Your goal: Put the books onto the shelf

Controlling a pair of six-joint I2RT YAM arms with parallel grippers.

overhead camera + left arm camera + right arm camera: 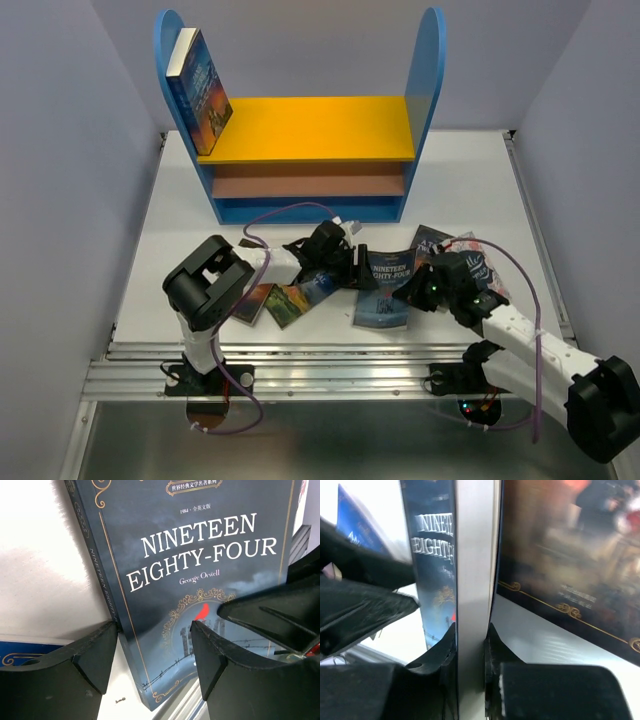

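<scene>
The dark blue book Nineteen Eighty-Four (385, 292) lies at the table's middle front. My right gripper (425, 290) is shut on its white page edge (475, 555), one finger on each cover. My left gripper (154, 630) is open astride the book's lower spine corner (145, 690): one finger (95, 655) stands beside the spine, the other finger (215, 660) lies over the cover. The shelf (320, 125) stands at the back. One book (200, 90) leans against its left blue panel on the yellow board. Other books (288, 302) lie under the left arm.
More books (455, 248) lie fanned at the right behind my right gripper, one with a dark gold-bordered cover (570, 555). A blue book (15, 655) shows beside my left finger. The table's metal front rail (330, 365) runs just behind the arm bases.
</scene>
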